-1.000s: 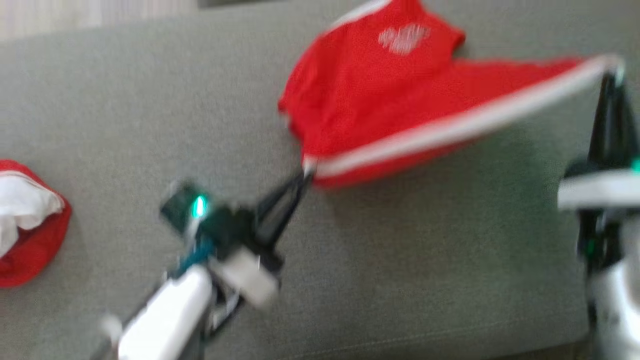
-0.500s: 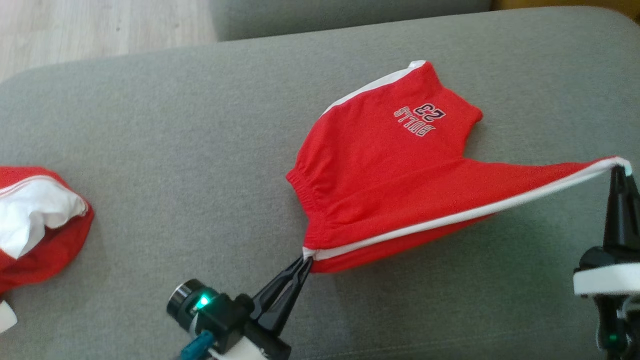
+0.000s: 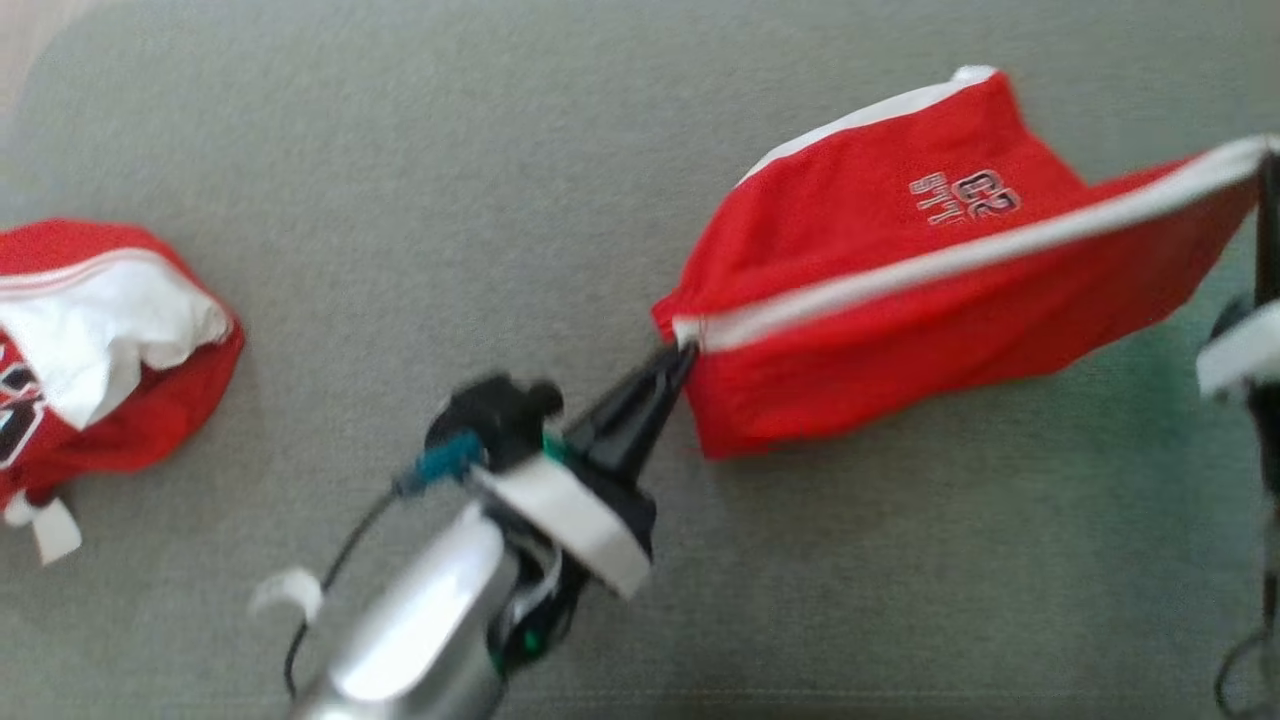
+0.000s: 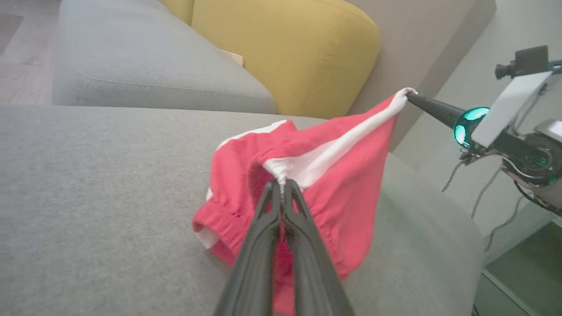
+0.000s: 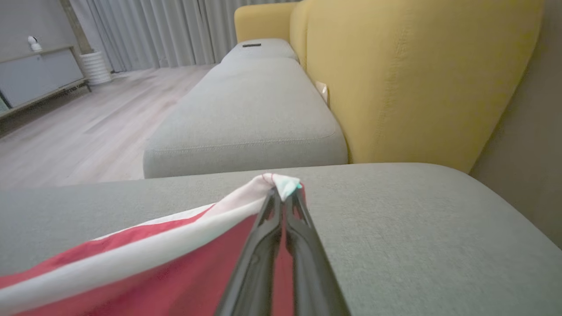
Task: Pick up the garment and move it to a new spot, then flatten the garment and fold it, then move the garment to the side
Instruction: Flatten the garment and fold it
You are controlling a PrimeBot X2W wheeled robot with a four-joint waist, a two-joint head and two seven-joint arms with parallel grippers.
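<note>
The garment (image 3: 900, 290) is a pair of red shorts with a white side stripe and dark lettering, held up above the grey cushion (image 3: 450, 200). My left gripper (image 3: 682, 350) is shut on the waistband end of the white stripe (image 4: 281, 175). At the head view's right edge, my right gripper (image 3: 1268, 152) is shut on the stripe's other end, the hem corner (image 5: 281, 186). The stripe (image 3: 960, 262) is stretched taut between the two grippers and the red cloth hangs below it. In the left wrist view the right gripper (image 4: 410, 93) pinches the far tip of the garment (image 4: 307, 175).
A second red and white garment (image 3: 100, 350) lies crumpled at the left of the cushion. A yellow backrest (image 5: 417, 79) rises behind the seat, and another grey cushion (image 5: 250, 114) adjoins it. Wooden floor (image 5: 79, 127) lies beyond.
Both grippers still hold the garment at about the same height. The left arm has come further into view. The head camera has shifted, moving the whole scene.
</note>
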